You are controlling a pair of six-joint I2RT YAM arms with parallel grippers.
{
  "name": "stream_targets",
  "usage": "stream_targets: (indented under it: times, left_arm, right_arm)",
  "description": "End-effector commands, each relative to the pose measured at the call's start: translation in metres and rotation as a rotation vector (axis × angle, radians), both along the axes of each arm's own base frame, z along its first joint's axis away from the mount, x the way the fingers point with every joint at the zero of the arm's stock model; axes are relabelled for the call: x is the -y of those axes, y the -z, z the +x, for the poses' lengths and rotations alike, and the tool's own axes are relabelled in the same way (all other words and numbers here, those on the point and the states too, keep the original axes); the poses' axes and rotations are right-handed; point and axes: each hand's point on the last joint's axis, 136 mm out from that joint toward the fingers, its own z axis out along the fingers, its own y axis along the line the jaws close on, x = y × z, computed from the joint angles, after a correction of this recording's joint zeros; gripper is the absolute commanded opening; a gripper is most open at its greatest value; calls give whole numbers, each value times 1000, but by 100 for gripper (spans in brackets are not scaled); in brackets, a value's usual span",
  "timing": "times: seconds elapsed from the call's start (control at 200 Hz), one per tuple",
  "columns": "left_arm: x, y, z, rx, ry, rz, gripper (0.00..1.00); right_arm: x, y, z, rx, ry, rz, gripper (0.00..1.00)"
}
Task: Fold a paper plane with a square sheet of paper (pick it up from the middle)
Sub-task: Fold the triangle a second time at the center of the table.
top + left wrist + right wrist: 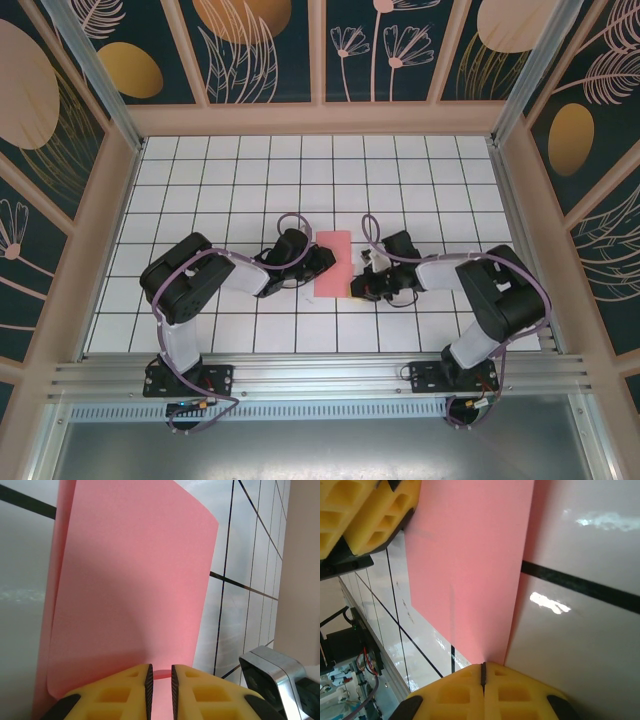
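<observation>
square sheet of paper (pixel 331 262): thin matt pink paper, smooth. table (pixel 250 190): glossy white tiles. near rail (pixel 320 375): brushed metal. left gripper (pixel 160 674) fingers (pixel 115 695): matt yellow plastic.

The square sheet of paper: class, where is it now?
In the top external view, the square sheet of paper is mid-table on the white grid, between the left gripper and the right gripper.

One thin salmon-pink sheet of paper (pixel 332 263), seen over one white grid-tiled table (pixel 220 170). Two black-and-white robot arms flank the sheet: the left arm (pixel 185 285) on one side of it, the right arm (pixel 490 290) on the other. Each carries one gripper, the left gripper (pixel 160 672) and the right gripper (pixel 483 667), two altogether, with four yellow moulded fingers (pixel 365 510) in all at the sheet's edges.
</observation>
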Motion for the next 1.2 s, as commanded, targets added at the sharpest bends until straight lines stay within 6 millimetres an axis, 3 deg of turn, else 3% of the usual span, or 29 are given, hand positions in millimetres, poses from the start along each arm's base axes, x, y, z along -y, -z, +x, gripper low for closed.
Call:
stream_targets:
  times: [0.0, 0.115, 0.325, 0.42, 0.606, 0.816, 1.006, 1.191]
  left_arm:
    - [-24, 34, -12, -76, -27, 123, 21]
    - [-22, 33, -12, -74, -20, 118, 21]
    - [-18, 30, -12, -66, -3, 105, 22]
    - [-17, 29, -10, -65, 0, 102, 22]
    - [-14, 28, -9, -64, 6, 99, 22]
    - [-9, 17, -8, -47, 18, 77, 25]
    - [0, -21, -1, 24, 42, 24, 36]
    - [5, -53, -5, 66, 62, -20, 37]
  right_arm:
    - [19, 18, -31, -112, -8, -79, 6]
    - [22, 13, -29, -95, 7, -80, 6]
    - [-10, -48, 13, 53, 3, 82, 6]
    - [-21, -58, 25, 74, -3, 119, 6]
    - [-22, -31, 35, 32, 20, 65, 6]
    - [-8, 6, 23, -32, 32, -34, 6]
    - [-2, 22, 18, -58, 53, -63, 5]
    - [0, 24, 18, -61, 65, -75, 4]
